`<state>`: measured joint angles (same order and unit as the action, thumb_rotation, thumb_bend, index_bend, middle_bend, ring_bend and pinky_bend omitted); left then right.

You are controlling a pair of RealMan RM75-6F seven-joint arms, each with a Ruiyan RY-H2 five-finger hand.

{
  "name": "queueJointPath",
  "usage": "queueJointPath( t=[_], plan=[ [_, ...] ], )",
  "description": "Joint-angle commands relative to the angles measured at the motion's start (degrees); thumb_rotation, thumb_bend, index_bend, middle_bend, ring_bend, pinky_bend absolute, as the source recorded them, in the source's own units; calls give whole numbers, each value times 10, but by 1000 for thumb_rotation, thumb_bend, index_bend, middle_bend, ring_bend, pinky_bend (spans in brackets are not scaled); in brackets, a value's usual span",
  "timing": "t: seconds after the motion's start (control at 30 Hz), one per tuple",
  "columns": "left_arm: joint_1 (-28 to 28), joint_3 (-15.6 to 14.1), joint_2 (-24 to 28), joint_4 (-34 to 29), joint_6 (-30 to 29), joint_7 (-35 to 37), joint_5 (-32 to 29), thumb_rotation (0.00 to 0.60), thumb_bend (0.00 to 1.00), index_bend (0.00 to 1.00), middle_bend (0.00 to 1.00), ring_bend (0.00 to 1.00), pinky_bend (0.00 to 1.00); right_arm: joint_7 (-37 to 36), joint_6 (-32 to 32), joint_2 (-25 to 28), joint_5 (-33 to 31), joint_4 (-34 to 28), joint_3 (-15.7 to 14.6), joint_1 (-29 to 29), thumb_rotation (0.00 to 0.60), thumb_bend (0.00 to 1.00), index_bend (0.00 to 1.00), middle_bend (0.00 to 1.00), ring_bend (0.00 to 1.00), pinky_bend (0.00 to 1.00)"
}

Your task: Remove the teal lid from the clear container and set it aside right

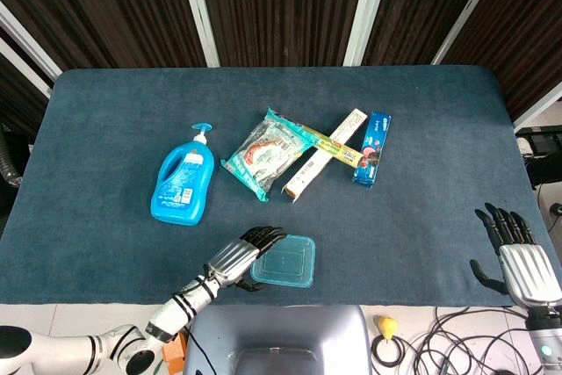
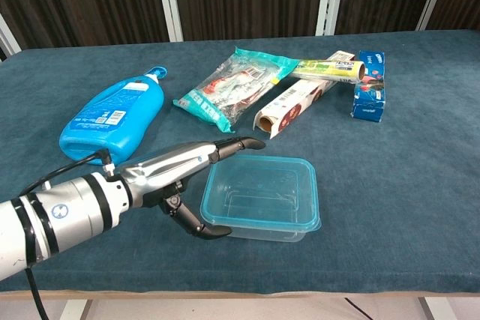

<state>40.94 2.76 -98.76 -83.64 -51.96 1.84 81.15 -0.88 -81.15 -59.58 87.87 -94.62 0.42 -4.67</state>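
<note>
The clear container point(image 1: 283, 263) point(image 2: 261, 198) with its teal lid on sits near the table's front edge, at the middle. My left hand point(image 1: 239, 256) point(image 2: 184, 177) lies at the container's left end, fingers point(image 2: 232, 145) stretched along the back left corner and thumb point(image 2: 208, 230) hooked by the front left corner. The hand brackets that end without a visible squeeze, and the lid sits flat. My right hand point(image 1: 518, 256) hovers far to the right by the table's front right corner, fingers apart and holding nothing. It shows only in the head view.
A blue soap bottle point(image 1: 183, 183) point(image 2: 112, 114) lies at the left. Behind the container lie a snack bag point(image 1: 268, 154) point(image 2: 232, 88), two long cartons point(image 1: 327, 154) point(image 2: 296, 103) and a blue biscuit box point(image 1: 372, 148) point(image 2: 370, 85). Cables point(image 1: 439, 340) hang below the front edge.
</note>
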Motion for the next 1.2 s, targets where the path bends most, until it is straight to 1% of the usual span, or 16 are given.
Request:
queueJointPath(
  t=[0.03, 0.2, 0.33, 0.43, 0.5, 0.57, 0.67, 0.77, 0.8, 0.93, 1.0, 1.07, 1.1, 1.2],
  plan=[
    [-1, -1, -5, 6, -3, 5, 5, 600, 247, 0, 0, 0, 82, 1, 0, 0, 0, -1, 0, 0, 600, 301, 0, 0, 0, 0],
    [-1, -2, -17, 23, -11, 20, 16, 600, 246, 0, 0, 0, 83, 5, 1, -2, 2, -1, -2, 0, 600, 301, 0, 0, 0, 0],
    [2, -6, -24, 36, -1, 20, 14, 600, 245, 0, 0, 0, 89, 6, 2, -2, 0, -1, -1, -1, 600, 301, 0, 0, 0, 0],
    [0, -7, -32, 46, -4, 18, 13, 600, 244, 3, 0, 0, 118, 7, 4, -1, -1, -2, -1, -1, 600, 301, 0, 0, 0, 0],
    [-3, -8, -39, 53, -7, 21, 13, 600, 244, 48, 2, 0, 159, 8, 5, -2, 0, -2, -1, -2, 600, 301, 0, 0, 0, 0],
    [-5, -10, -43, 59, -10, 24, 16, 600, 241, 130, 65, 46, 213, 10, 5, -3, 3, -3, -2, -3, 600, 301, 0, 0, 0, 0],
    [-10, -13, -53, 68, -22, 27, 24, 600, 241, 270, 252, 215, 343, 12, 0, -12, 19, 0, -3, -7, 600, 301, 0, 0, 0, 0],
    [-15, -16, -63, 78, -35, 24, 32, 600, 247, 380, 382, 339, 468, 13, -10, -32, 64, 12, -4, -19, 600, 301, 0, 0, 0, 0],
    [-16, -18, -66, 80, -38, 22, 34, 600, 250, 399, 404, 360, 500, 17, -9, -38, 80, 16, -5, -26, 600, 301, 0, 0, 0, 0],
    [-24, -20, -81, 91, -50, 5, 36, 600, 252, 415, 419, 373, 555, 58, 27, -73, 123, 18, 4, -73, 600, 301, 13, 0, 0, 0],
    [-28, -18, -90, 97, -57, -1, 35, 600, 252, 416, 420, 375, 566, 82, 65, -89, 132, 11, 8, -102, 600, 301, 79, 0, 0, 0],
    [-30, -18, -96, 103, -60, -3, 36, 600, 253, 417, 420, 377, 574, 90, 99, -101, 143, 8, 7, -128, 600, 301, 141, 0, 0, 0],
    [-31, -18, -99, 106, -61, -4, 36, 600, 252, 417, 420, 377, 578, 93, 121, -111, 148, 8, 7, -144, 600, 301, 166, 0, 0, 0],
    [-33, -18, -104, 114, -63, -6, 36, 600, 252, 418, 422, 378, 586, 99, 158, -141, 161, 18, 4, -176, 600, 301, 227, 0, 0, 0]
  ],
)
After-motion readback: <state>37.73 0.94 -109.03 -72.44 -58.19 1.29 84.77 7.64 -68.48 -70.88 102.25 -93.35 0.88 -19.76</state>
